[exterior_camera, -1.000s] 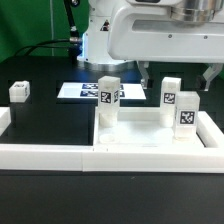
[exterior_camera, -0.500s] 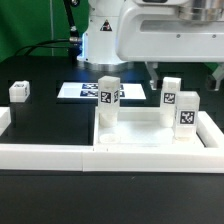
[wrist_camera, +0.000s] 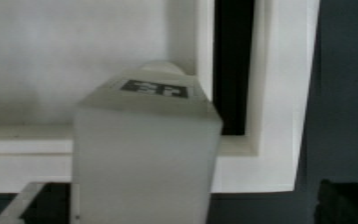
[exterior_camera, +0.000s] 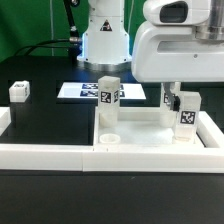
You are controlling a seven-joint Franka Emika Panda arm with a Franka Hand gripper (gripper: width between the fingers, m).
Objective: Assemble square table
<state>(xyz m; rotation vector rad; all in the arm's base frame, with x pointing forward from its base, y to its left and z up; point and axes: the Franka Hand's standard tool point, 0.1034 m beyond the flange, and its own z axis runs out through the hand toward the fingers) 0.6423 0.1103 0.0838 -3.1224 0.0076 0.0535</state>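
Tool (exterior_camera: 173, 97) wide apart (tips mostly hidden), leg (wrist_camera: 144, 150) blurred close, tabletop (wrist_camera: 34, 70) cropped

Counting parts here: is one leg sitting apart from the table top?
Yes, one small tagged leg sits alone at the exterior view's left, well clear of the table top.

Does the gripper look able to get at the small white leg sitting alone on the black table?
Probably yes. The leg sits in the open with nothing crowding it; the open gripper hangs across the scene over the square table top.
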